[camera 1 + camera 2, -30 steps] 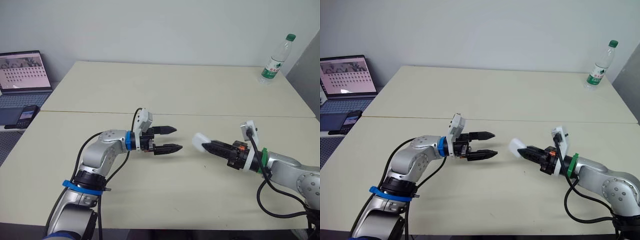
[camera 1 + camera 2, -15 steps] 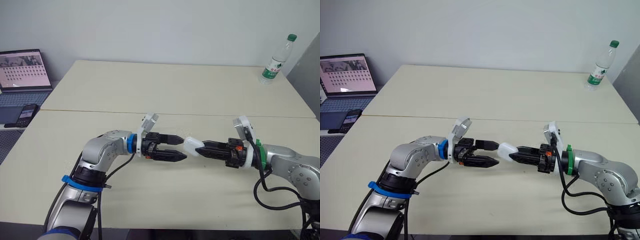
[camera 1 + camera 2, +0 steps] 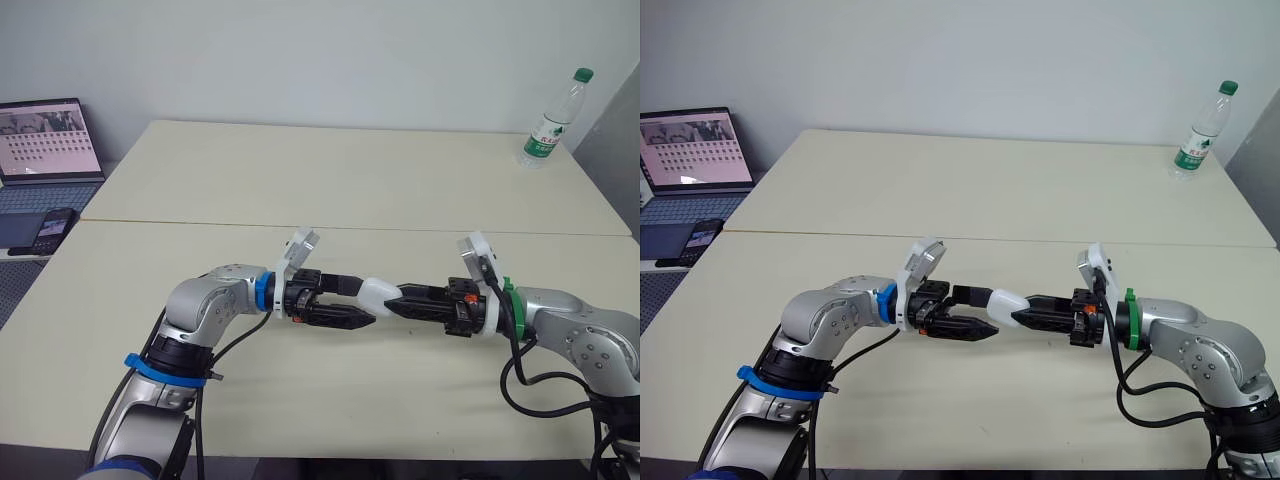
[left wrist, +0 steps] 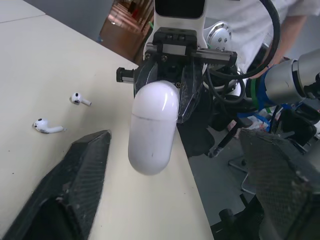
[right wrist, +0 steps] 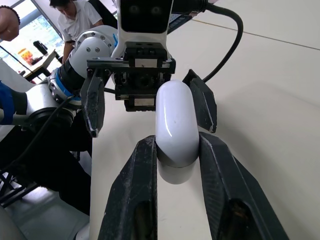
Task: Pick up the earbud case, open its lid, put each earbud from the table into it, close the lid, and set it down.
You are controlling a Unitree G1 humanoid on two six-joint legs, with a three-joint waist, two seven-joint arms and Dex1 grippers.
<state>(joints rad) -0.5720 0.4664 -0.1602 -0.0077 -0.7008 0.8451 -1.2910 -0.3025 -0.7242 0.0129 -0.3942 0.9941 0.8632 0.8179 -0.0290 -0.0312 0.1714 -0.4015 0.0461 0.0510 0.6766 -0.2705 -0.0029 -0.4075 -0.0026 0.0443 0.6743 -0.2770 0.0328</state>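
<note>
The white earbud case (image 3: 377, 292), lid closed, hangs above the table (image 3: 330, 180) with my right gripper (image 3: 392, 302) shut on one end. My left gripper (image 3: 362, 302) faces it, open. Its two fingers (image 5: 93, 102) stand on either side of the case's free rounded end (image 4: 152, 127) without touching it. Both earbuds lie loose on the tabletop beside the grippers, one (image 4: 78, 99) a little beyond the other (image 4: 46, 126).
A water bottle (image 3: 552, 118) stands at the table's far right corner. An open laptop (image 3: 50, 140) and a phone (image 3: 45, 228) sit on a side surface to the left. A person (image 5: 75, 20) stands behind the robot.
My right gripper has carried the case leftward and my left gripper has come rightward. They now meet mid-table, with the case's free end between the open left fingers.
</note>
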